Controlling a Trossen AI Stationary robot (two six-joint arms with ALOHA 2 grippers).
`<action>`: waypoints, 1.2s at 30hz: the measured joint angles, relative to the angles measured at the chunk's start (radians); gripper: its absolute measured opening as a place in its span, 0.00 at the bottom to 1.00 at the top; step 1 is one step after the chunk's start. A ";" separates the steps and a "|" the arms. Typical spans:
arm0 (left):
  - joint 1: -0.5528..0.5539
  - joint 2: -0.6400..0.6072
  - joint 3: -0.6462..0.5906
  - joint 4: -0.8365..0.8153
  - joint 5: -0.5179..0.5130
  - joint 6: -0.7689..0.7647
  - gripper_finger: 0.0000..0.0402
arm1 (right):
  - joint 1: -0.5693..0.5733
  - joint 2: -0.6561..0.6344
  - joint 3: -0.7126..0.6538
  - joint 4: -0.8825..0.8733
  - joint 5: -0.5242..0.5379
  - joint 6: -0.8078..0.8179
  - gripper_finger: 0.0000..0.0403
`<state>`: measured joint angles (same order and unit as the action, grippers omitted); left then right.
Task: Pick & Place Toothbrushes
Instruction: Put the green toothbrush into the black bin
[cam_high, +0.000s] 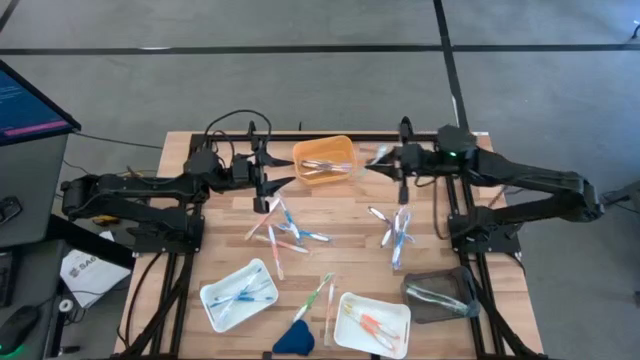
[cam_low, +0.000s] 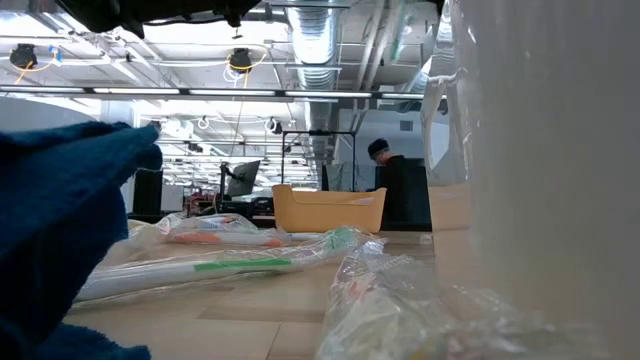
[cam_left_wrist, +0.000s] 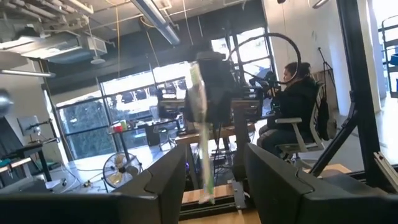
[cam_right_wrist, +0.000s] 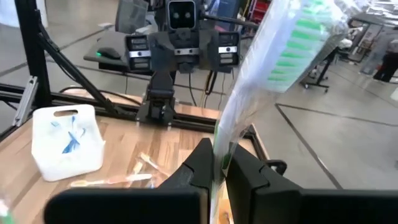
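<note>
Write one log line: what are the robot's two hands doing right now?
left end effector: open, empty, raised | right end effector: shut on green-bristled wrapped toothbrush, raised beside orange plastic tray

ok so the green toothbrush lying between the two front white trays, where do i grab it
Take the green toothbrush at mid-handle, from straight above, fingers across the shaft: it lies flat and slanted on the table, so only its thin width offers a grip.
</note>
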<state>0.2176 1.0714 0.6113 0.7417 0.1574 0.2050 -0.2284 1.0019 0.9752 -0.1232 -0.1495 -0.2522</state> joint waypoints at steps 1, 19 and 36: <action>0.000 0.000 0.000 0.002 0.000 0.000 0.39 | 0.016 -0.023 0.000 -0.026 0.018 0.008 0.04; -0.056 0.003 0.000 0.017 0.000 -0.011 0.38 | 0.390 -0.116 0.000 -0.447 0.317 0.227 0.05; -0.273 0.004 0.000 0.048 0.000 -0.064 0.38 | 0.825 -0.038 0.025 -0.702 0.481 0.416 0.04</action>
<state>-0.0554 1.0752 0.6113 0.7895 0.1574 0.1407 0.5970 0.9639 1.0000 -0.8252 0.3320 0.1639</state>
